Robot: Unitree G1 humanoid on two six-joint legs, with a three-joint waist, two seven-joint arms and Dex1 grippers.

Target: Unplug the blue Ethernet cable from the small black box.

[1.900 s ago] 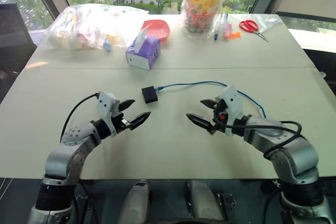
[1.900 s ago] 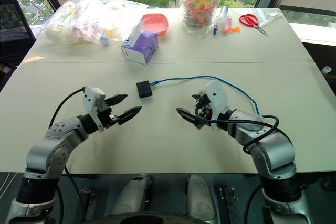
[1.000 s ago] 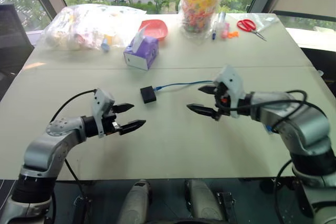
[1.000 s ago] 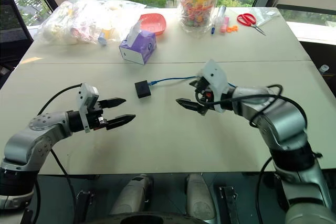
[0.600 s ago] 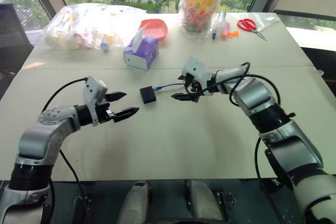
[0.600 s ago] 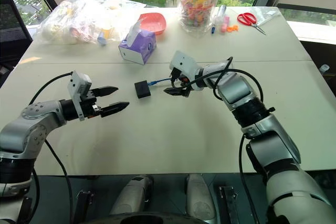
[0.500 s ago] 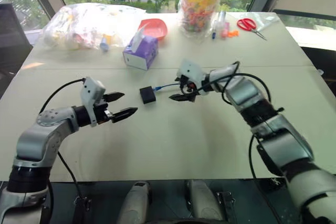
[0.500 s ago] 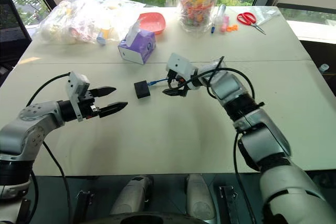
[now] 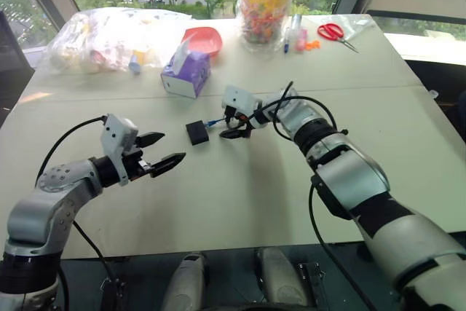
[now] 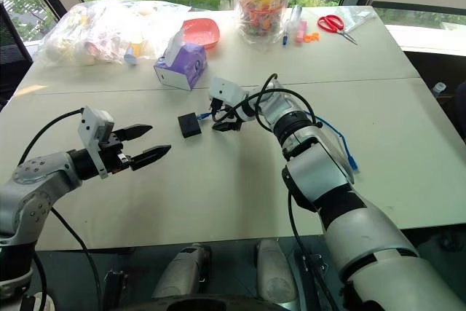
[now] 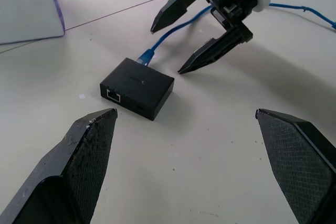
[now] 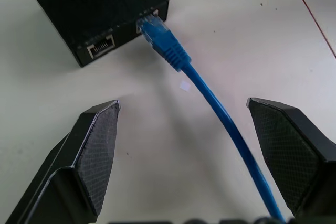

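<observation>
Now swung in to frame centre: right gripper (image 9: 231, 127), fingers apart, straddling the blue Ethernet cable (image 12: 173, 56) beside the small black box (image 9: 196, 132). Still plugged in. Left gripper (image 9: 159, 159) open, waiting at lower left.

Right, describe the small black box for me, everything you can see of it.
The small black box is a flat, squarish block of matte black plastic lying flat on the pale table, short of the purple tissue box. One side shows two ports: one stands empty, the other holds the plug of the blue Ethernet cable. Another side also shows an empty port. Only the cable and table touch it; the open right gripper straddles the cable just behind the plug.
</observation>
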